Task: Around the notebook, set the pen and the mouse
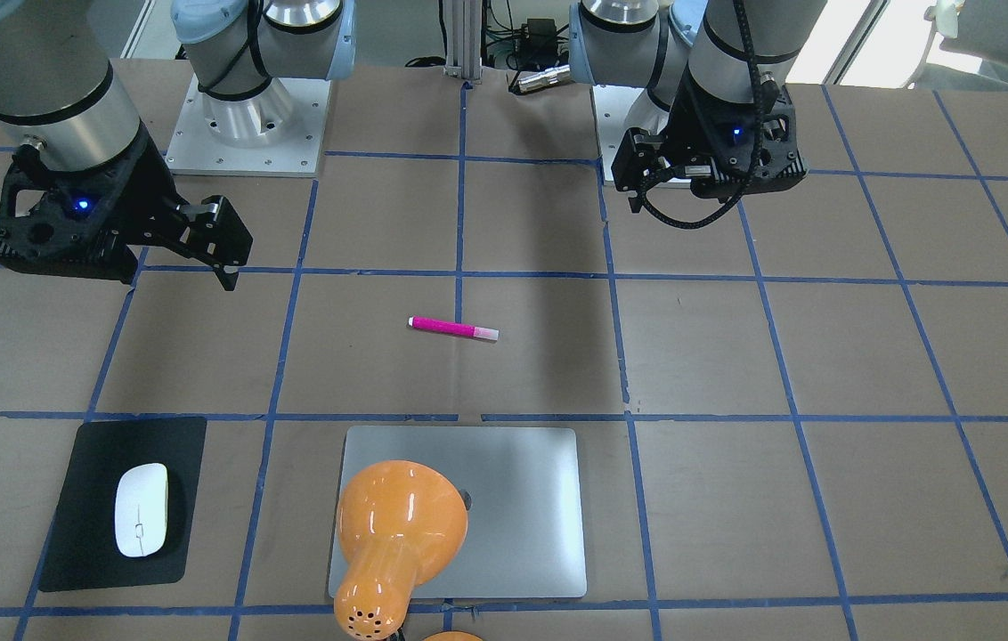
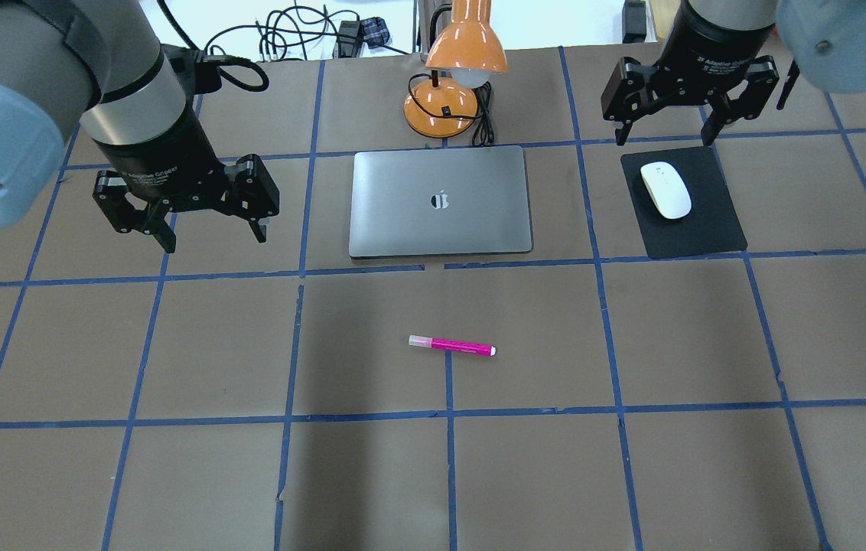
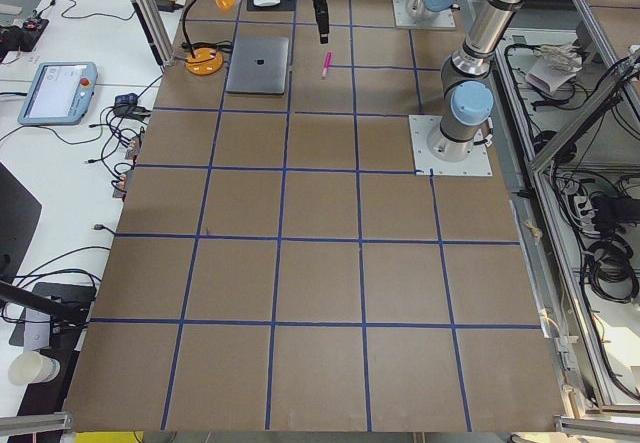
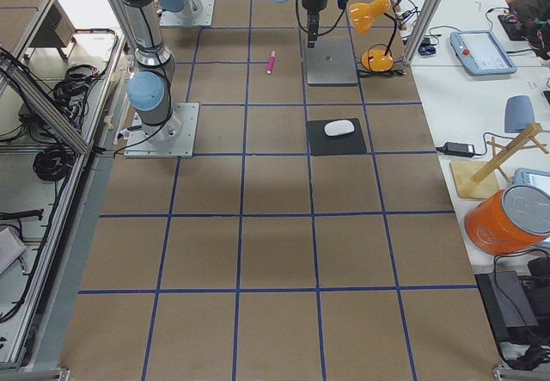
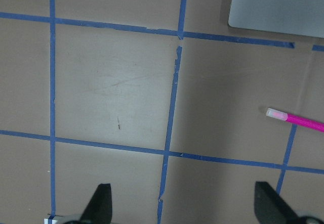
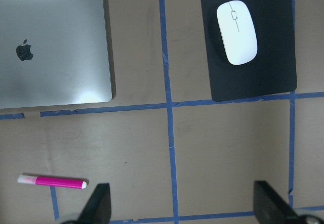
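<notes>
Pen [image 2: 451, 346] lies flat on the brown table [image 2: 173, 474], touched by nothing; seen from overhead it sits between the two pincers. The left pincer [image 2: 215, 241] hangs above the table with its fingers spread wide and nothing between them. In its wrist view the pen shows off to the right, above the right-hand fingertip and well apart from it. The right pincer [image 2: 663, 141] is spread just as wide and is equally empty (neither one touches anything). In its wrist view the mouse [image 6: 237, 32] rests on a black mat [image 6: 273, 77] up and to the right of the fingers. The closed notebook [image 6: 55, 47] lies flat up to the left, and the pen is low on the left, near the left-hand fingertip. An orange lamp [image 2: 467, 38] stands just past the notebook's far edge.
</notes>
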